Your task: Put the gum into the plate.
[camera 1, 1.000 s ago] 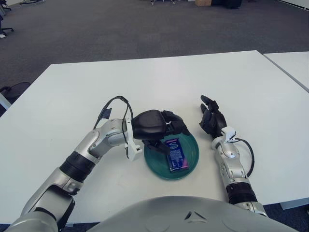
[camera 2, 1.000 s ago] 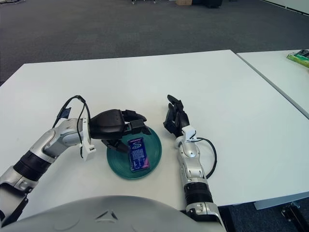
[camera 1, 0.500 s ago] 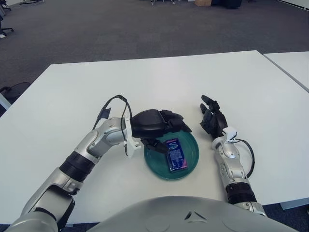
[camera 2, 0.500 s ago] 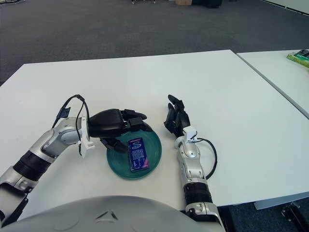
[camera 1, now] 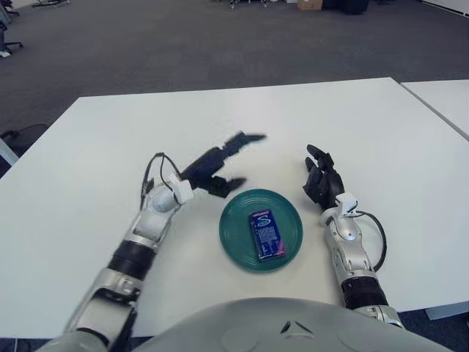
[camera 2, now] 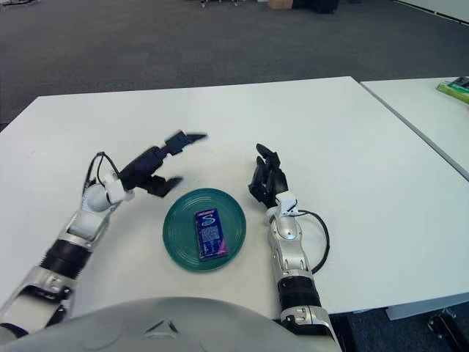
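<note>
A blue gum pack lies flat in the middle of the round green plate on the white table; it also shows in the right eye view. My left hand is raised above the table, up and to the left of the plate, fingers spread and empty. My right hand rests on the table just right of the plate, fingers relaxed and holding nothing.
A second white table stands at the far right across a narrow gap, with a green object on it. Grey carpet lies beyond the far edge.
My left hand has lifted off the plate and drawn back up and left, its fingers spreading wide. The gum pack stays in the plate. The right hand has not moved.
</note>
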`<state>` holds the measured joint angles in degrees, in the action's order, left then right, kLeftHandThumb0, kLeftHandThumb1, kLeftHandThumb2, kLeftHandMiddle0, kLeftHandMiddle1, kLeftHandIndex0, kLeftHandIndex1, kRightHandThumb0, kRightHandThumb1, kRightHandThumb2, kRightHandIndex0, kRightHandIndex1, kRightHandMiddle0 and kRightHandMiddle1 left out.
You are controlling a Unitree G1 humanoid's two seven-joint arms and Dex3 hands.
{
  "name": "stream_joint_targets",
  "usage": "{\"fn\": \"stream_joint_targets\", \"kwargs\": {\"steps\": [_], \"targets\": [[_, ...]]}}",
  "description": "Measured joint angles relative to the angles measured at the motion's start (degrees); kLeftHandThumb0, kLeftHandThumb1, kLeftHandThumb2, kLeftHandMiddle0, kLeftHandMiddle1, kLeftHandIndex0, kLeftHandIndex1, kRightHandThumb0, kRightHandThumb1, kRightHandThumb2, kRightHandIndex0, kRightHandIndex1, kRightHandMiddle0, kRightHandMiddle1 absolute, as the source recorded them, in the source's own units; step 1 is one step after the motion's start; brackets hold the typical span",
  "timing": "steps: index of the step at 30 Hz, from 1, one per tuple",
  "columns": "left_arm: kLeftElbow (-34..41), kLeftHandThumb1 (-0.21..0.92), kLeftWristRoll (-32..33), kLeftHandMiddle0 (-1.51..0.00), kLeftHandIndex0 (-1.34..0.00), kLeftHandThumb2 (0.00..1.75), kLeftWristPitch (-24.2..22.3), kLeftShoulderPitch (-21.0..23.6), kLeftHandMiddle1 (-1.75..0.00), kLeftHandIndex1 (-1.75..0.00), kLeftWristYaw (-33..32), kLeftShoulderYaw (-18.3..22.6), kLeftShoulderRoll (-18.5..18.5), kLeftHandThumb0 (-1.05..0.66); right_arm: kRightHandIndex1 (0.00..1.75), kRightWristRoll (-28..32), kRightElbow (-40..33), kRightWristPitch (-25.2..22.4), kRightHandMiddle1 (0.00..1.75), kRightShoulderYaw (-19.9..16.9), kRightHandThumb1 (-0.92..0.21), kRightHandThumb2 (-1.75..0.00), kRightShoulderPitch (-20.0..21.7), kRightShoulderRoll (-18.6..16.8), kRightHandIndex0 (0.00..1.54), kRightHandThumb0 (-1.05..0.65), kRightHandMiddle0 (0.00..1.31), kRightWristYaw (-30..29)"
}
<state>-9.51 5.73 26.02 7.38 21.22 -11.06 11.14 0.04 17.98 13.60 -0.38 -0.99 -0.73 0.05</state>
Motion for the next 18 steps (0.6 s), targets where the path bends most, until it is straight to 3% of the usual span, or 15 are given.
{"fn": "stream_joint_targets", "kwargs": {"steps": [7, 12, 18], "targets": [[3.20, 0.92, 14.00, -0.37, -0.03, 0.71, -2.67, -11.30, -0.02, -0.75, -8.44, 5.31, -15.69, -0.84, 0.01, -0.35, -1.38, -1.03, 0.61, 0.36, -0.92, -0.95, -0.50, 0.01, 0.24, -0.68, 0.00, -0.34], [0.73, 0.92, 8.80, -0.30, 0.00, 0.81, -2.58, -15.60, -0.01, -0.70, -13.72, 7.36, -17.07, -0.83, 0.01, -0.65, -1.90, -2.17, 0.60, 0.35, -0.92, -0.95, -0.78, 0.14, 0.24, -0.69, 0.00, -0.57], [1.02, 0.92, -0.86, -0.21, 0.00, 0.89, -2.65, -16.63, 0.00, -0.54, -20.27, 8.57, -16.37, -0.85, 0.00, -0.81, -2.07, -2.79, 0.57, 0.38, -0.92, -0.95, -0.99, 0.22, 0.23, -0.69, 0.00, -0.71]]}}
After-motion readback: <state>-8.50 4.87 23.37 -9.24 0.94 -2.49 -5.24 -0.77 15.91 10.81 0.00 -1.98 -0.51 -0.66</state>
